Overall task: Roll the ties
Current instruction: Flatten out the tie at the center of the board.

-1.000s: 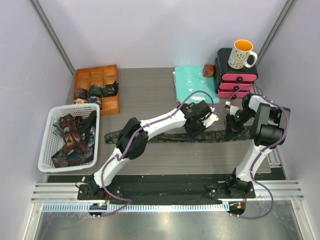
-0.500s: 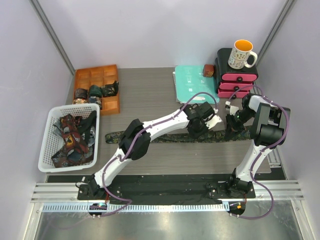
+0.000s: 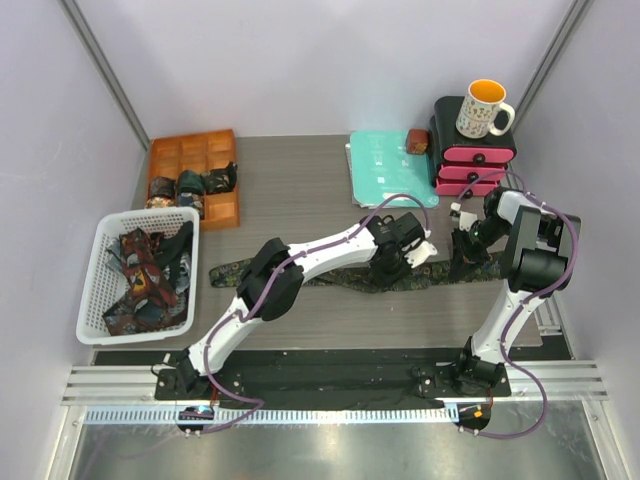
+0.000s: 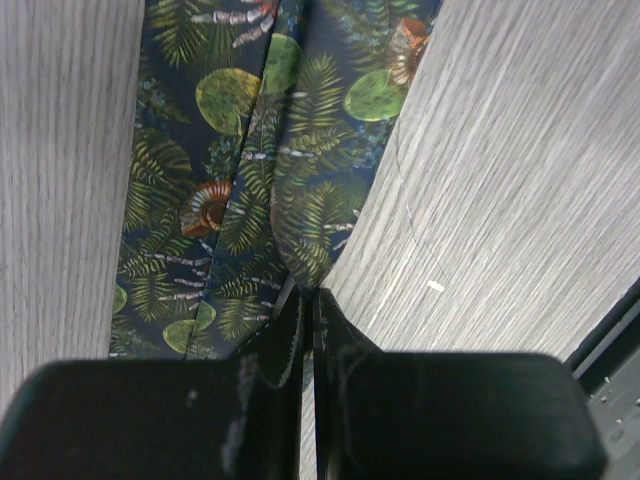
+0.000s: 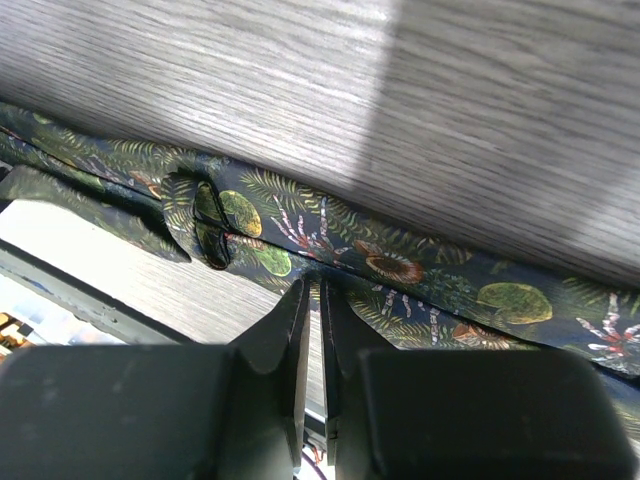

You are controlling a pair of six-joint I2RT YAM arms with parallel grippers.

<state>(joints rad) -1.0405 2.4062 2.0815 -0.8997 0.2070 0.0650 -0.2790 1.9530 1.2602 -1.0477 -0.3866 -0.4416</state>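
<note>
Top external, reading from 6 o'clock outward: finds a dark green fern-print tie [image 3: 232,270] lying flat across the middle of the table [image 3: 300,190], running from 9 toward 3 o'clock. Shows the left gripper [image 3: 390,267] clenched on that tie right of centre, fingers [image 4: 285,330] nipping a fold at its edge. Shows the right gripper [image 3: 463,261] at 3 o'clock, also pinched shut on the tie near its end. Places a white basket [image 3: 95,275] of loose ties [image 3: 145,280] at 9 o'clock. Farther back, puts an orange tray [image 3: 190,152] with rolled ties [image 3: 190,183] at 11, a teal folder [image 3: 385,170] at 1, and pink drawers [image 3: 472,158] topped by a mug [image 3: 483,108] at 2.
</note>
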